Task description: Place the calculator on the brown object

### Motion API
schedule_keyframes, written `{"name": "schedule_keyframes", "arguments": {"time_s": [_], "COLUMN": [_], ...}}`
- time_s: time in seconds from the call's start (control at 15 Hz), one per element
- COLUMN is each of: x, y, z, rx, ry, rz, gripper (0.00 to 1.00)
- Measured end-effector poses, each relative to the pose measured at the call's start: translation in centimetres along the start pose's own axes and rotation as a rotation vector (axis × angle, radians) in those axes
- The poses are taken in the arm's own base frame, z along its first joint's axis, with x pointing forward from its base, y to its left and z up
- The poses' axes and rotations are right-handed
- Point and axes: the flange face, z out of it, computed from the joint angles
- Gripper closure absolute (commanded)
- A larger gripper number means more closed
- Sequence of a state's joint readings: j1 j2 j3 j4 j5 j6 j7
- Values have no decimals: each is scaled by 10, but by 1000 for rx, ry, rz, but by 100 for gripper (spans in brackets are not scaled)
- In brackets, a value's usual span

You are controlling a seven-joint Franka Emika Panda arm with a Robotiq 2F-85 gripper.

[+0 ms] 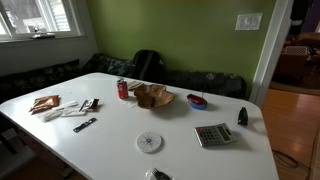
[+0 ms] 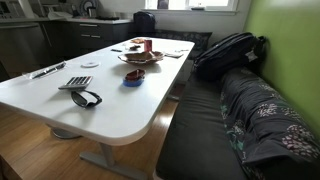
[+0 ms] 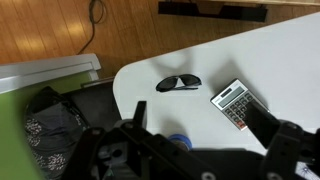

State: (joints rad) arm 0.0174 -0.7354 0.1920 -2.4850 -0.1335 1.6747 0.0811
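The grey calculator (image 1: 215, 135) lies flat near a corner of the white table (image 1: 110, 140); it also shows in an exterior view (image 2: 75, 82) and in the wrist view (image 3: 237, 102). The brown object is a wooden bowl (image 1: 153, 96) near the table's middle, also seen in an exterior view (image 2: 139, 57). My gripper (image 3: 198, 122) shows in the wrist view and in one exterior view. It is open and empty, hovering above the table, with its right finger over the calculator's lower edge. The arm is out of the other exterior view.
Black sunglasses (image 3: 178, 83) lie by the calculator near the table's edge. A small blue dish (image 2: 134, 77) sits between calculator and bowl. A red can (image 1: 123, 89), a white disc (image 1: 149, 141) and papers (image 1: 60, 108) are on the table. A backpack (image 2: 228, 52) rests on the bench.
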Motion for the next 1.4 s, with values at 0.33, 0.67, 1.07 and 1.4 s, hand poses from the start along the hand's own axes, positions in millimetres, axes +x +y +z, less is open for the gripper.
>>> {"name": "schedule_keyframes", "arguments": {"time_s": [0.33, 0.67, 1.07, 1.4], "x": [39, 82, 92, 95], "y": [-45, -50, -8, -8], "z": [39, 137, 238, 240], "rx": [-52, 65, 365, 372], "ry": [-36, -190, -326, -329], "rz": [-12, -83, -94, -99], "gripper": [0, 0, 0, 0]}}
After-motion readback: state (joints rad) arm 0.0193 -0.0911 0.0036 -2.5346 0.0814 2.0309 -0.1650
